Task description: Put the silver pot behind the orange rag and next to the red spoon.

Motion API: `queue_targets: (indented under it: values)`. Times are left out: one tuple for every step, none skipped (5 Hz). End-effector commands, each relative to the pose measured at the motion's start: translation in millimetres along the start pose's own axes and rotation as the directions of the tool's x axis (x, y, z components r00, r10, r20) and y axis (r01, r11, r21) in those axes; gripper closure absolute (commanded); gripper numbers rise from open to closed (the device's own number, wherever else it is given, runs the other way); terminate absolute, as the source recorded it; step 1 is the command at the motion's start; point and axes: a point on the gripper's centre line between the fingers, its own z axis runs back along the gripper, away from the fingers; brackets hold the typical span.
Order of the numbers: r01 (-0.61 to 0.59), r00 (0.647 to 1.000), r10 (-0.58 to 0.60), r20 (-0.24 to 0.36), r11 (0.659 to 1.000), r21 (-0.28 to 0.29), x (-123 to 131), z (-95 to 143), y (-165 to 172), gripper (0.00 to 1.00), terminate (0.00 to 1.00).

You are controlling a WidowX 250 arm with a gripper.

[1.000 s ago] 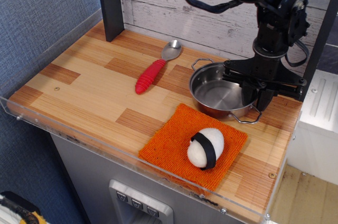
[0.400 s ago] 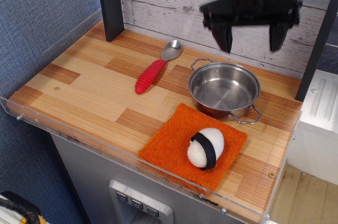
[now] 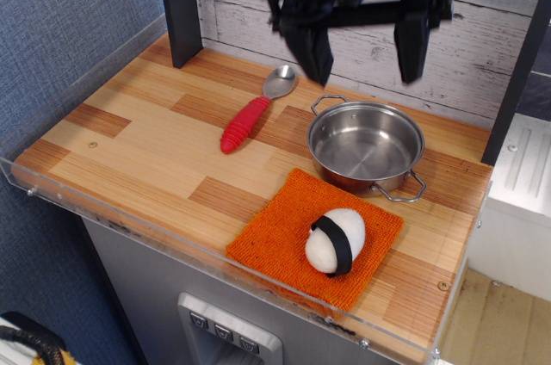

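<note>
Since 1 second ago the black gripper (image 3: 362, 53) has let go and risen, its 2 fingers spread, empty. Shallow shiny steel silver pot (image 3: 366, 144) stands behind the knitted orange rag (image 3: 315, 236), right of the ribbed-handled red spoon (image 3: 256, 110). Rigid, light, probably slippery; grip its rim.

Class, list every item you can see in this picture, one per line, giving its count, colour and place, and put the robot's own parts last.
silver pot: one, shiny steel, empty, behind the rag at the table's right.
orange rag: one, bright orange, front right of the table.
rice ball: one, white with a black band, lying on the rag.
red spoon: one, red handle and silver bowl, left of the pot.
table: one, light wood planks with a clear rim.
posts: two, dark, back left and back right.
gripper: one, black, open, raised above the pot and holding nothing.
</note>
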Motion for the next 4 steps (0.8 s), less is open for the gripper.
queue_targets:
  values:
    - [0.191,0.979,-0.189,-0.08,0.981,0.025,-28,5,15,0.0,0.0]
    - [0.238,0.968,-0.232,-0.099,0.969,0.06,-27,-2,10,0.0,0.0]
    - [0.229,0.968,-0.208,-0.137,0.96,0.161,-26,-8,13,0.0,0.0]
    - [0.229,0.968,-0.208,-0.137,0.96,0.161,-26,-8,13,0.0,1.0]
